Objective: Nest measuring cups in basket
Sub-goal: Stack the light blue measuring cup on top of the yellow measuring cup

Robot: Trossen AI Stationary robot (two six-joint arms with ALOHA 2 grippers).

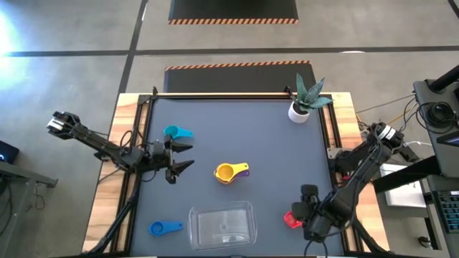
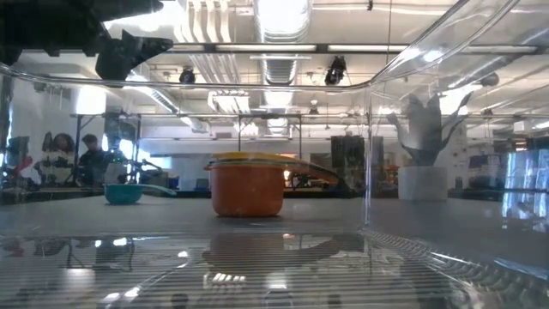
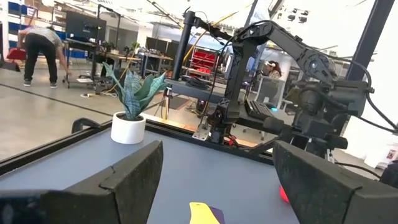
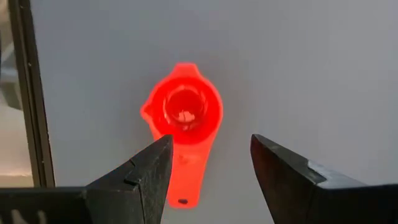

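Between plant pot [image 1: 299, 112] and basket [image 1: 221, 225] — yellow cup [image 1: 226, 173].

A white plant pot [image 1: 299, 112] holding a spiky green plant [image 1: 311, 94] stood at the dark table's [image 1: 237, 143] far right corner. Beyond the table, a person [image 3: 38, 46] bent over in the workshop.

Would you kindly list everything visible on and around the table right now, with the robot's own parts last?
teal measuring cup: one, teal, left part of the table, beside the left gripper.
nested cups: one stack, yellow on top with purple handle showing, orange from the low view, table centre.
blue measuring cup: one, blue, near edge, left of the basket.
red measuring cup: one, red, near right, under the right gripper.
basket: one, clear, near edge, empty.
plant pot: one, white, far right corner.
person: one, room beyond.
left gripper: open, empty.
right gripper: open, above the red cup.
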